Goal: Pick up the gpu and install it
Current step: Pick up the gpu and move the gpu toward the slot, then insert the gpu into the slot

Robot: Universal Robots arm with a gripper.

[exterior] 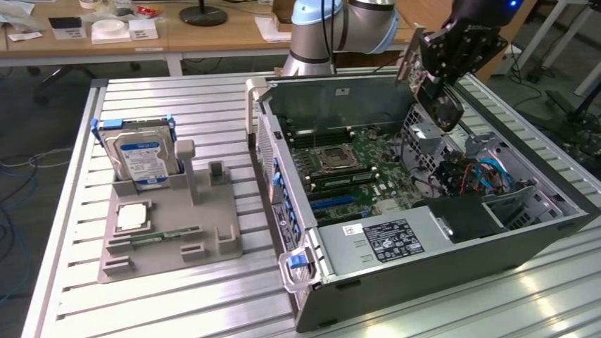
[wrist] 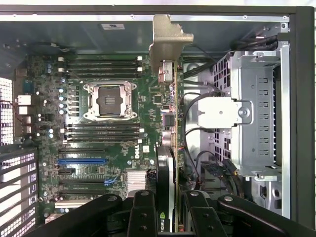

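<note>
L to R in the exterior view: hard drive (exterior: 141, 158) parked on the counter (exterior: 66, 296), open pc case (exterior: 423, 267) mid, your tool (exterior: 440, 76) up over the case's right side. Tool's clamped on the gpu (exterior: 441, 105), long axis about level across the case. Blue slot (exterior: 333, 202) sits lower and left of the card, so imo not seated yet.

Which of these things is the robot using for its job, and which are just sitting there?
For the job: the gpu, gripped in the tool; the open computer case; its motherboard.
Just lying about: the hard drive and the memory stick, both on the grey stand.
</note>
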